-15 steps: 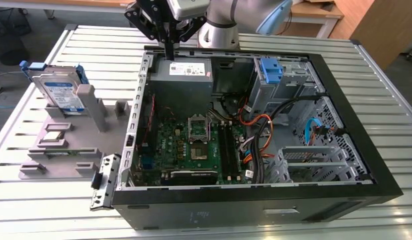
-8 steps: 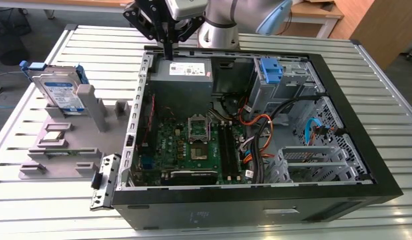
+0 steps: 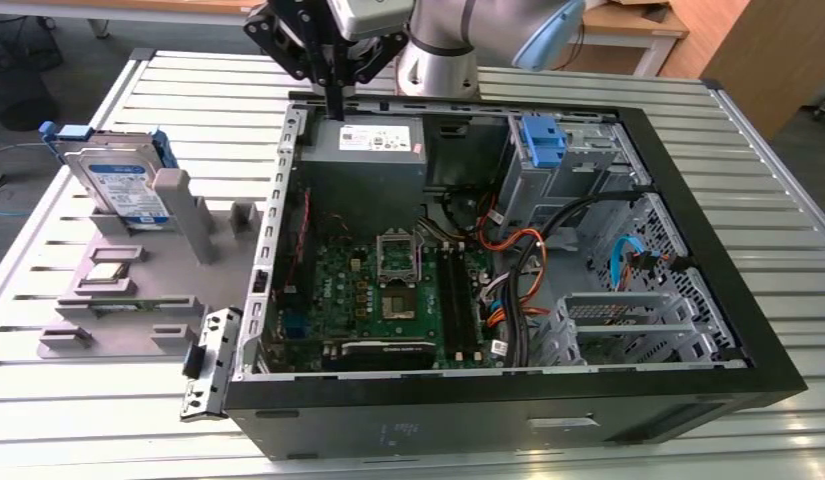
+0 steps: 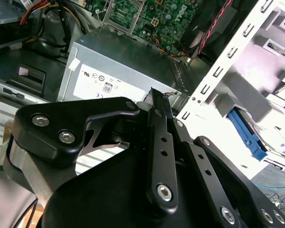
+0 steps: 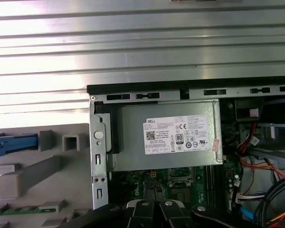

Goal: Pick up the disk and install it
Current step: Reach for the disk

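Hand (image 3: 337,112): pressed together, pinching nothing. Poised over the rear edge of the open computer case (image 3: 752,330), just above the power supply (image 3: 365,140).

Disk (image 3: 119,180): standing on edge in the grey holder (image 3: 112,290) on the table (image 3: 105,425), at the exterior view's left. Outside the case, well apart from the hand, not yet gripped. Blue carrier framing the silver body, end tabs uppermost.

Step in hand, as judged: holding still, not yet reaching for the disk. For a clean pick:

- Spread the hand fully before lowering over the disk.
- Close across the two flat faces or the carrier's rigid frame, not on the flexible end tabs.
- Keep clear of the grey posts of the holder just beside the disk.
- Grip near the middle of the upper edge to avoid swing.
- Draw straight up along the slot before any tilt.
- Do not mistake the blue bracket (image 3: 543,135) fixed to the drive cage (image 3: 586,165) for the disk's carrier.
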`<state>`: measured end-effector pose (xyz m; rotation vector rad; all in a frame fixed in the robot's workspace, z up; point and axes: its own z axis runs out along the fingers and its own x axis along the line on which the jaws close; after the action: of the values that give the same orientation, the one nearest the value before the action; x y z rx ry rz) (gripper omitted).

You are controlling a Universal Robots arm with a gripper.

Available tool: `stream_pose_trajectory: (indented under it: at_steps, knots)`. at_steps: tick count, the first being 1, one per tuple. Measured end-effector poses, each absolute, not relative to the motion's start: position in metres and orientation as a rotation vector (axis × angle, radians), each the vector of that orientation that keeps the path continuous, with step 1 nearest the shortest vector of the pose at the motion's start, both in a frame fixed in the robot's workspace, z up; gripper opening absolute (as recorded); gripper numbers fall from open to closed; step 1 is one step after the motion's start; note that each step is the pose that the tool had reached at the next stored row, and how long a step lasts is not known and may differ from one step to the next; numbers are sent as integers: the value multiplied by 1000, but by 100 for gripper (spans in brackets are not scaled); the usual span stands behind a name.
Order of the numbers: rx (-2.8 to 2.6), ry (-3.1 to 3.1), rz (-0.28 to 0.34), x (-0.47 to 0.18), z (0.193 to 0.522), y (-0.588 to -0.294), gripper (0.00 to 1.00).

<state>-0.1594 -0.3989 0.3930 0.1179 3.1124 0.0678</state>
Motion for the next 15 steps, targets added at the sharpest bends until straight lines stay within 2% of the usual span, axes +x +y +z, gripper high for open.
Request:
stream_pose_trajectory:
  at_steps: [15]
  knots:
    - [118,3113,68,-163,393,-399,10]
